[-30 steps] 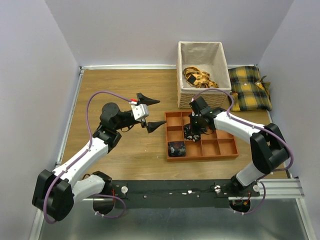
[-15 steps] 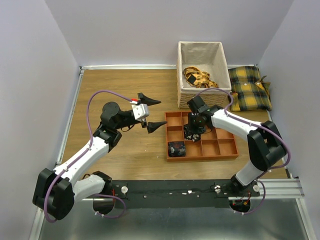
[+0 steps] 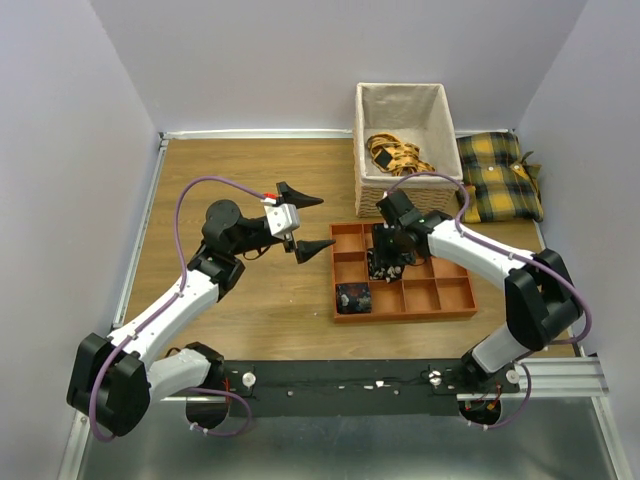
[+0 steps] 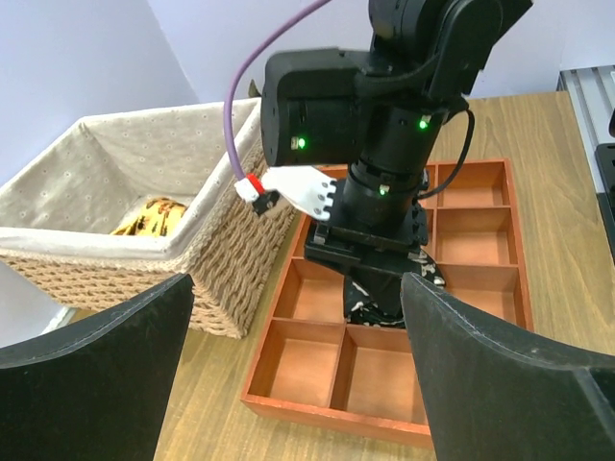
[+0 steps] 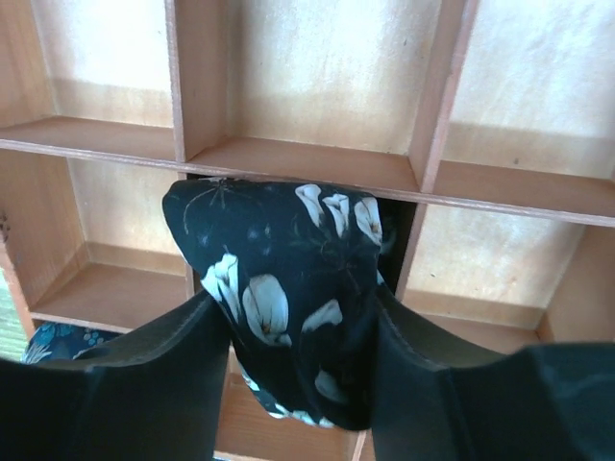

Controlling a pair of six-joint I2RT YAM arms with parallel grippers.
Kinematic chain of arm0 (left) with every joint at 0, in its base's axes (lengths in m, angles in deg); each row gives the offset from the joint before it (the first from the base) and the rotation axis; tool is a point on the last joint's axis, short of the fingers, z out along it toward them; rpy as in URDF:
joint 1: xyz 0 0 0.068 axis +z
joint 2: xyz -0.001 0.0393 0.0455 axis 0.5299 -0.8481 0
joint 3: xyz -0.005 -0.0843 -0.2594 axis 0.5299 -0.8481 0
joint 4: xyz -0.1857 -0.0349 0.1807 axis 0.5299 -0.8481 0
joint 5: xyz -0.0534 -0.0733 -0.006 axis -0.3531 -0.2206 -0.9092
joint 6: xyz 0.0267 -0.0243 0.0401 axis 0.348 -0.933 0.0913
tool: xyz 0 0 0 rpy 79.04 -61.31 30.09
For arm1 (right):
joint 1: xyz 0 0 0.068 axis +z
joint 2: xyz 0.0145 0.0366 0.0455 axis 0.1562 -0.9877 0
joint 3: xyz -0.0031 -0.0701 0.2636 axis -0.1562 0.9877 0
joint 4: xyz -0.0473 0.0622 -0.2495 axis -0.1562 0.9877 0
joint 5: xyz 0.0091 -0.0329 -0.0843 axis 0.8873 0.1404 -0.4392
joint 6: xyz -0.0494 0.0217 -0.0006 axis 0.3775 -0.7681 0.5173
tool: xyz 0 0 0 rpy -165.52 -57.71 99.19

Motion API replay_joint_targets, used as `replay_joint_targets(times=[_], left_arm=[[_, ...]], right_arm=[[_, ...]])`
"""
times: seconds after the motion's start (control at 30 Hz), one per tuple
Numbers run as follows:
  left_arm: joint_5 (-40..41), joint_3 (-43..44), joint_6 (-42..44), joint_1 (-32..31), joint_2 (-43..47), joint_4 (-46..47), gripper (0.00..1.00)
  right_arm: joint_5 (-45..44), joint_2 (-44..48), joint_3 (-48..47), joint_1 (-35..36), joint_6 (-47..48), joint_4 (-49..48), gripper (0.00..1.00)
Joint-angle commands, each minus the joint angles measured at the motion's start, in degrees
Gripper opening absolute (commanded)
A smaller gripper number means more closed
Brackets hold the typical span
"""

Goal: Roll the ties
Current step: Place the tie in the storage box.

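Nearest the arm bases, a coiled tie (image 3: 353,297) already sits in the front-left cell of the orange tray (image 3: 420,316). Just behind it, the right gripper (image 5: 298,307) is opening around a second tie (image 5: 288,259), bunched up low over the tray's dividers. The left gripper (image 3: 322,224) hovers left of the tray, jaws wide apart, holding nothing. A basket (image 3: 400,100) sits at the back.

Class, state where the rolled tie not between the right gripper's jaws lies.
Top view: that tie lies in the tray's near-left corner compartment, diagonally beside the right tool, which is opening around the other tie.
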Motion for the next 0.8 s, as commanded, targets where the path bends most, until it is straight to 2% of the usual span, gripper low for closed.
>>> replay_joint_targets(times=[0.0, 0.07, 0.1, 0.27, 0.3, 0.7, 0.77], left_arm=[[-1.7, 2.0, 0.3, 0.3, 0.1, -0.5, 0.99], [-1.8, 2.2, 0.3, 0.4, -0.2, -0.6, 0.99], [-1.9, 2.2, 0.3, 0.3, -0.3, -0.6, 0.99], [-2.2, 2.7, 0.2, 0.4, -0.5, -0.6, 0.99], [-2.2, 2.7, 0.3, 0.4, -0.4, -0.7, 0.99], [-2.2, 2.7, 0.5, 0.4, 0.0, -1.7, 0.99], [-2.2, 2.7, 0.6, 0.4, 0.1, -1.6, 0.99]], right_arm=[[-3.5, 2.4, -2.2, 0.5, 1.9, 1.7, 0.63], [-3.8, 2.6, -2.9, 0.5, 2.4, 1.6, 0.68], [-4.1, 2.6, -3.0, 0.5, 2.6, 1.4, 0.76], [-4.2, 1.6, -3.3, 0.6, 3.4, 1.4, 0.88], [-4.8, 1.8, -3.3, 0.5, 3.4, 1.4, 1.0], [-8.9, 11.6, -11.4, 0.8, 10.2, 6.2, 1.0], [-10.1, 14.3, -10.6, 0.8, 12.3, 3.7, 1.0]])
